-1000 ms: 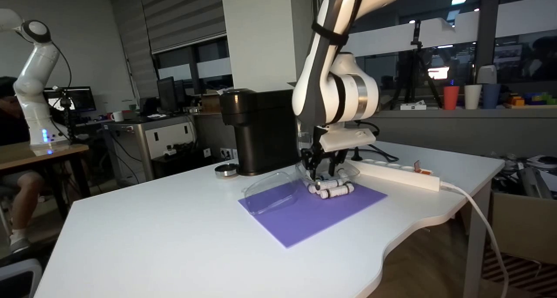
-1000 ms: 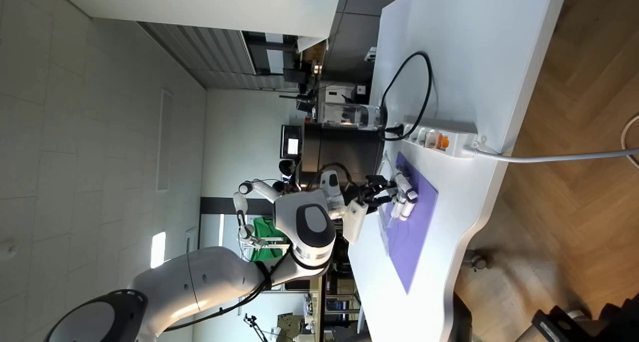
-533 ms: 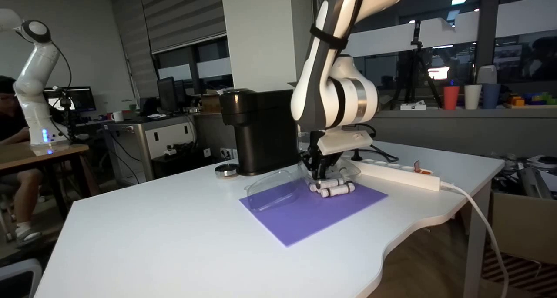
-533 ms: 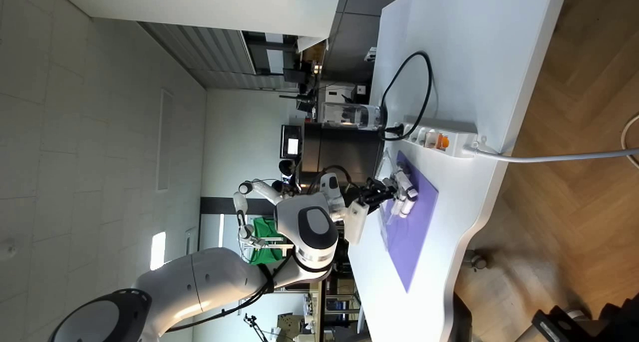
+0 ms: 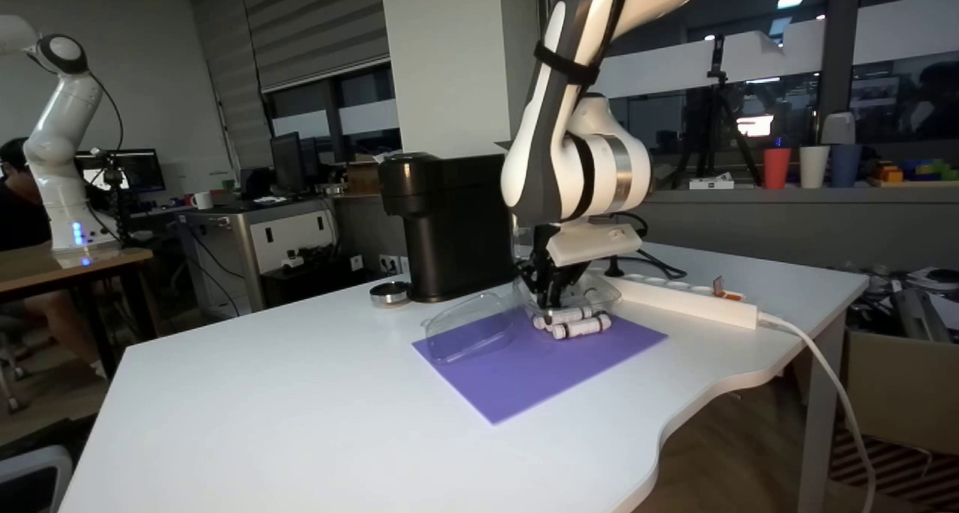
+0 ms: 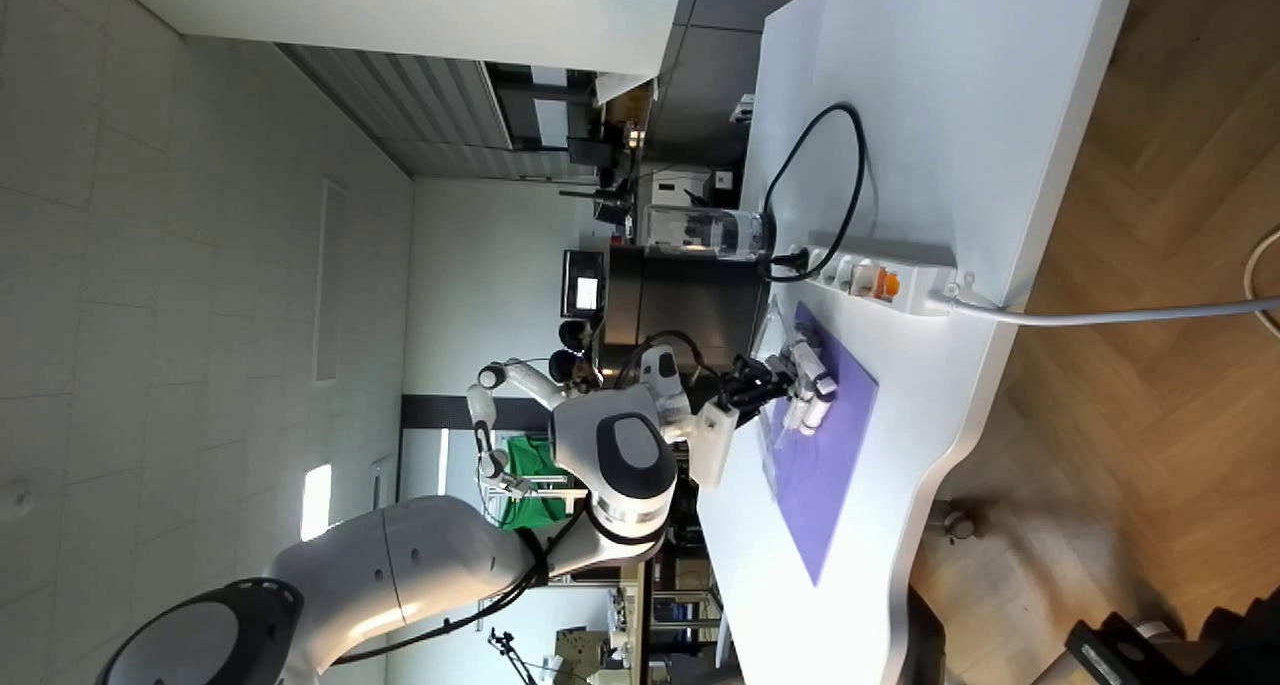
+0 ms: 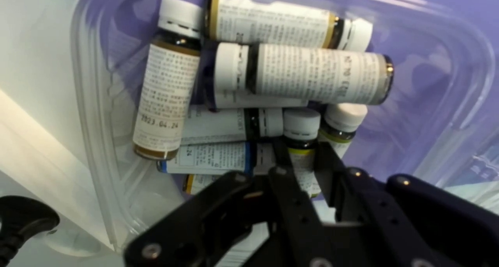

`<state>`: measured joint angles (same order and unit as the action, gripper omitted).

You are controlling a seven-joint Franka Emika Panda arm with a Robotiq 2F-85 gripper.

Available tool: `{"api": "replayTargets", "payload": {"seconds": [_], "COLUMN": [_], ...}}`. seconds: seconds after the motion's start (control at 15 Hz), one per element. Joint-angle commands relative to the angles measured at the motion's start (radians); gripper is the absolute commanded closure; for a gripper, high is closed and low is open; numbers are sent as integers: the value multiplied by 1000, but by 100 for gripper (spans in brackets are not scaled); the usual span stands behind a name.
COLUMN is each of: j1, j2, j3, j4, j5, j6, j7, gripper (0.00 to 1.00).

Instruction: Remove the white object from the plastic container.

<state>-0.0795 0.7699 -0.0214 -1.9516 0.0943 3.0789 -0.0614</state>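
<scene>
Left to right in the wrist view: the power strip (image 7: 43, 163) runs just beside the tub (image 7: 86, 115), so it might act as a stop if the tub slides that way. Can't tell if they touch. Next, the left bottle (image 7: 165, 95) lies slanted near the wall, probably because there's no space for it in line with the rest. The top bottle (image 7: 319, 73) rests over another one, same crowding I guess.

Then the gripper (image 7: 301, 147): its fingers (image 7: 329, 169) are drawn in on the held bottle (image 7: 302, 154), one each side just below the cap, looks clamped to me. I'd take that one as the white object, and it's in the tub. Pinching it across the narrow way makes sense, since neighbours crowd it on both sides. The short bottle (image 7: 346, 117) is tight up against the grip, so it could get dragged along on a lift.

Hard to make out, same order: the blue bottle (image 7: 208, 158) has its cap end dim and half lost beside a finger. Part of the held bottle's side is covered too, so no idea where the pads touch or how tilted it is. The short bottle's lower end is hidden. In both exterior views I can't pick out the held bottle.
</scene>
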Motion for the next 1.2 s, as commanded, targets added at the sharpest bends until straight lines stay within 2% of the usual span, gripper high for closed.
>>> {"api": "replayTargets", "payload": {"seconds": [0.0, 0.13, 0.27, 0.47, 0.67, 0.87, 1.13], "j1": [-5, 1, 0, -39, -82, -64, -3], "j2": [-33, -66, -107, -191, -259, -300, -322], "j3": [-4, -7, -3, 53, 150, 184, 190], "j4": [11, 11, 20, 34, 33, 14, -51], "j5": [-21, -21, -17, 3, 68, 129, 123], "j6": [-6, -9, -60, -241, -452, -622, -707], "j7": [23, 25, 30, 8, -60, -115, -167], "gripper": [94, 94, 94, 94, 94, 94, 94]}}
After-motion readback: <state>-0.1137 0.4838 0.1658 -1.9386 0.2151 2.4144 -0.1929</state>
